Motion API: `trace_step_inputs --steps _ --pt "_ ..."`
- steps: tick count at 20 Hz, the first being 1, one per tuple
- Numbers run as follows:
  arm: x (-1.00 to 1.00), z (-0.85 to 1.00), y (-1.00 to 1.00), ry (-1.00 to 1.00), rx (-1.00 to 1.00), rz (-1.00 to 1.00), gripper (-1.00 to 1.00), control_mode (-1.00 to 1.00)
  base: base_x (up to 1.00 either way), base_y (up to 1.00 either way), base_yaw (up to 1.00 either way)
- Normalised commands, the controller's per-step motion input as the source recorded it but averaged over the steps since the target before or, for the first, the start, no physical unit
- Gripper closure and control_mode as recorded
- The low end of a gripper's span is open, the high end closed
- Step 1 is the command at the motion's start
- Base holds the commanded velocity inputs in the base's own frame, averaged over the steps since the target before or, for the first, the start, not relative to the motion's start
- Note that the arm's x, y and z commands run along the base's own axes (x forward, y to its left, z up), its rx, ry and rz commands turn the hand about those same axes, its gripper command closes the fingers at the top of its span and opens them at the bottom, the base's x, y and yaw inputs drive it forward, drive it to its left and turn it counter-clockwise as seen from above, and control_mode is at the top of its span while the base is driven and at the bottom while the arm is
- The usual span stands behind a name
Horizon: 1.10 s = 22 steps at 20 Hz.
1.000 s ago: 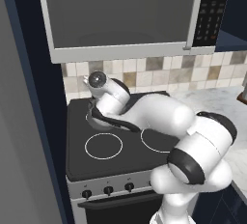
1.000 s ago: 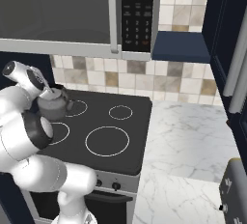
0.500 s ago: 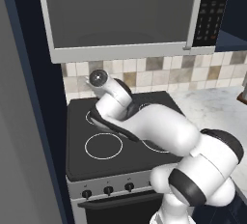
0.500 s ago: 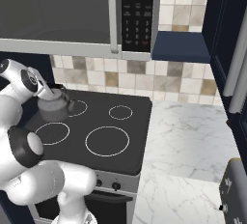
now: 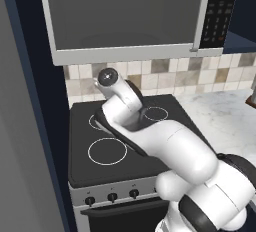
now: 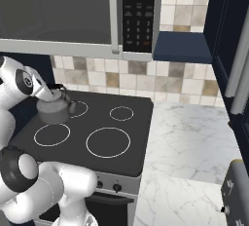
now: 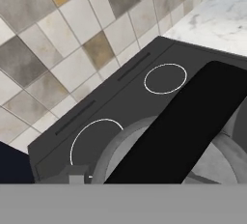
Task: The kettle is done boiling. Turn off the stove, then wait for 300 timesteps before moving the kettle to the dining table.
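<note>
- Where the cooking area stands, a dark navy wall panel (image 5: 30, 126) bounds the left side, and a microwave (image 6: 63, 10) with a dark door and a keypad panel hangs above.
- Backsplash (image 6: 146, 81): square tiles in beige, brown and white, running behind the stove and the bench.
- Stove (image 6: 131, 122): black glass top, four white ring burners, silver front panel with black knobs (image 5: 112, 196), oven door below.
- Bench (image 6: 189, 147): white-grey marble top, directly right of the stove; a boxy dark grey appliance (image 6: 238, 191) sits at its near right corner.
- Kettle (image 6: 54, 109): small, squat, grey metal, short spout, black arched handle; held up above the stove, off the back left burner, upright.
- Jaws: set narrow; the white arm reaches to the kettle's top, and the hand view shows the black handle close up. The jaws hold the handle.
</note>
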Motion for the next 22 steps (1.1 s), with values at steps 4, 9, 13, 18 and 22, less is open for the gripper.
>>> trace_step_inputs --steps 4,9,13,18,22 --pt "-0.35 0.34 -0.12 0.03 0.00 0.00 1.00 -1.00 0.00 0.00 0.00" --pt "-0.34 0.23 -0.12 0.04 0.00 0.00 1.00 -1.00 0.00 0.00 0.00" --pt "-0.32 0.21 -0.12 0.03 0.00 0.00 1.00 -1.00 0.00 0.00 0.00" --pt "-0.24 0.16 -0.07 0.01 0.00 0.00 1.00 -1.00 0.00 0.00 0.00" --pt "0.00 0.00 0.00 0.00 0.00 0.00 1.00 -1.00 0.00 0.00 0.00"
